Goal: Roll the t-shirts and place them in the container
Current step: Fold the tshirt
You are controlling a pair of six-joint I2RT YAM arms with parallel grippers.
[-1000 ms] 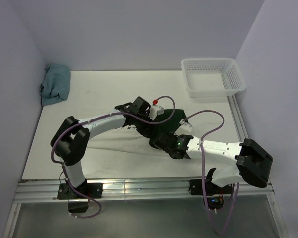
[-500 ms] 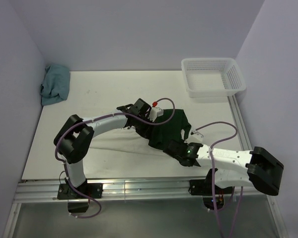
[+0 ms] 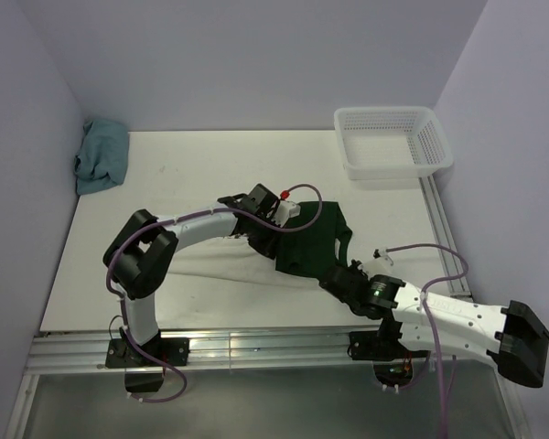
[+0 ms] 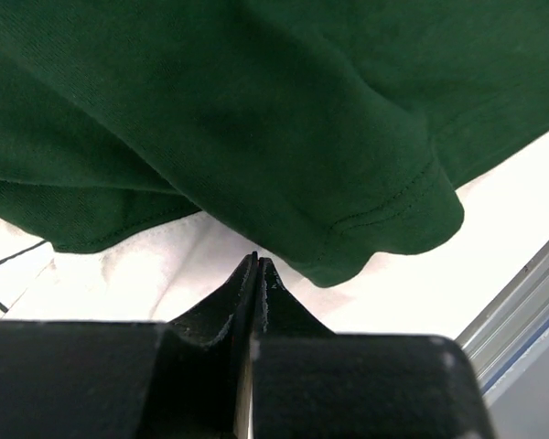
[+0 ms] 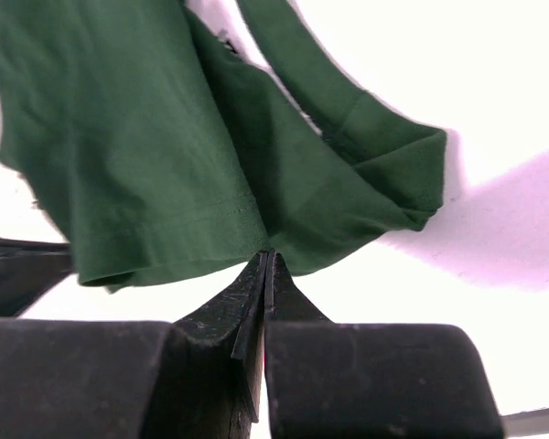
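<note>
A cream-white cloth lies across the table, a dark green garment (image 3: pixel 311 240) bunched on top of it to the right. My left gripper (image 3: pixel 273 242) sits at the garment's left edge. In the left wrist view its jaws (image 4: pixel 256 261) are pressed together at the hem of the green cloth (image 4: pixel 256 110), with white cloth just below. My right gripper (image 3: pixel 337 279) is at the garment's near corner. In the right wrist view it (image 5: pixel 267 254) is shut on the hem of the green garment (image 5: pixel 146 137), which rises off the table and casts a shadow.
A white mesh basket (image 3: pixel 384 170) stands at the far right corner. A crumpled teal-blue cloth (image 3: pixel 102 155) lies at the far left against the wall. A metal rail (image 3: pixel 256 343) runs along the near edge, and another (image 4: pixel 522 293) along the right side.
Both grippers have closed. The right arm has drawn back toward the near right, stretching the green garment that way. The left gripper has barely shifted.
</note>
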